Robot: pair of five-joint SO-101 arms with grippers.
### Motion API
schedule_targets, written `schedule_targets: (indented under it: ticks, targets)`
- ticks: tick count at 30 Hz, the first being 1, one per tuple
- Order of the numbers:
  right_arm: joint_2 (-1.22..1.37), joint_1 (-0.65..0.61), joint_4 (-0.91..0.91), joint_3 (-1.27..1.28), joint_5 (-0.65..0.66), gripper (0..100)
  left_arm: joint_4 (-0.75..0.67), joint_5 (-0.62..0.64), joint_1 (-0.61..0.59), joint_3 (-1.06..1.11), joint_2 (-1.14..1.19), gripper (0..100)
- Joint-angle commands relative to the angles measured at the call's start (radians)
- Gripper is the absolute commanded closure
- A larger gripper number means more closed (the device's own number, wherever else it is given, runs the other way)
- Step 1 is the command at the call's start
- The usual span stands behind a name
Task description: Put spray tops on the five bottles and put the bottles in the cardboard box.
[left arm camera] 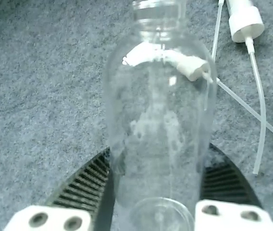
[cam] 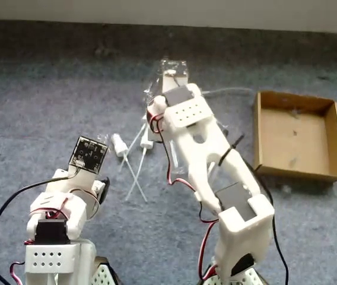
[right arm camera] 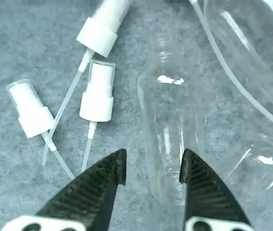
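Left wrist view: the left pincer [left arm camera: 159, 149] is squeezed shut on a clear plastic bottle [left arm camera: 158, 106], with one black finger on each side of it. The bottle's neck is open and points away from the arm. This arm sits at the near left corner of the soft grey carpet [cam: 50, 89]. A bit farther out, around the middle of the carpet, three white spray tops with long thin tubes [right arm camera: 98, 91] lie close together, and two of the tubes cross. The right arm stretches past them toward the far edge. The right pincer [right arm camera: 153, 166] is partly open and holds nothing. It hangs just over a second clear bottle [right arm camera: 170, 125] that lies flat on the carpet, right beside the spray tops. Another clear bottle [right arm camera: 252, 48] lies just beside that one, on its other side. Near the right edge of the carpet sits the brown cardboard box [cam: 293, 139], open at the top, with the tube of one spray top reaching almost to its far left corner.
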Motion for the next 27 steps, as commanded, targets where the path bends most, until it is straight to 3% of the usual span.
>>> schedule_targets:
  ticks: [1,5,22,27]
  targets:
    - [-0.061,-0.035,-0.108,0.024,-0.075,82.0,-0.02,0.014,-0.018,-0.004,-0.004,91]
    - [-0.061,-0.038,-0.222,0.044,-0.201,82.0,-0.02,0.014,-0.018,-0.004,-0.004,91]
    - [-0.054,-0.107,-0.283,0.044,-0.199,81.7,-0.02,0.014,-0.019,-0.004,-0.004,91]
    - [0.071,-0.104,-0.285,0.033,-0.199,81.7,-0.02,0.014,-0.019,-0.004,-0.004,91]
